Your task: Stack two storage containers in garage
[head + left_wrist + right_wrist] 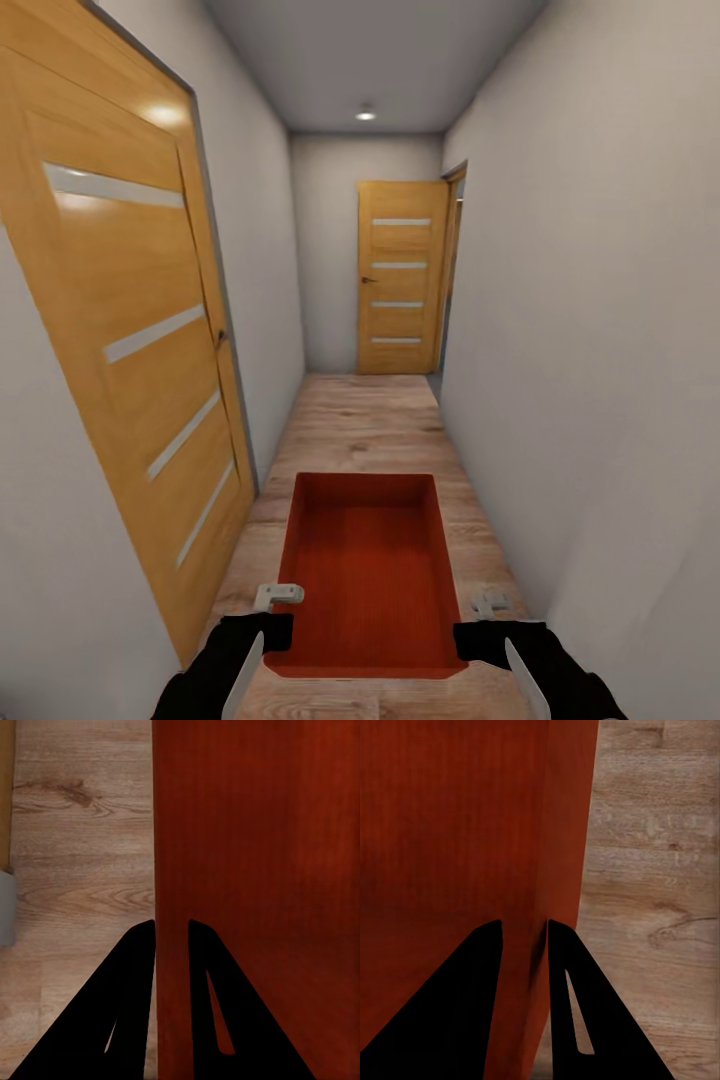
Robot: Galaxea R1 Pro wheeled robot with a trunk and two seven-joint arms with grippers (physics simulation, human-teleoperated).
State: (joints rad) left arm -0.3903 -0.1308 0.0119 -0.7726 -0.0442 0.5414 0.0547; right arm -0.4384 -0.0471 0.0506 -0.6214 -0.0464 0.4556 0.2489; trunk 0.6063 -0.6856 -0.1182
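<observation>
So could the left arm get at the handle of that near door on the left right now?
Probably not. The left gripper is shut on the bin's wall, sharing the carry with the right gripper. The handle sits higher, on the left door; reaching it means letting go of the bin.

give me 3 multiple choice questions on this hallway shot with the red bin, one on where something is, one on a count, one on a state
1. Where is the storage container?
A. held between both grippers, over the wood floor
B. on a sofa
C. on a shelf

2. How many wooden doors are visible?
A. one
B. two
C. four

3. What is inside the container?
A. a box
B. a cloth
C. nothing

Answers:
1. A, the left gripper and right gripper clamp its opposite walls.
2. B, the near door on the left wall and the far door at the corridor's end.
3. C, its bare red bottom shows.
</observation>
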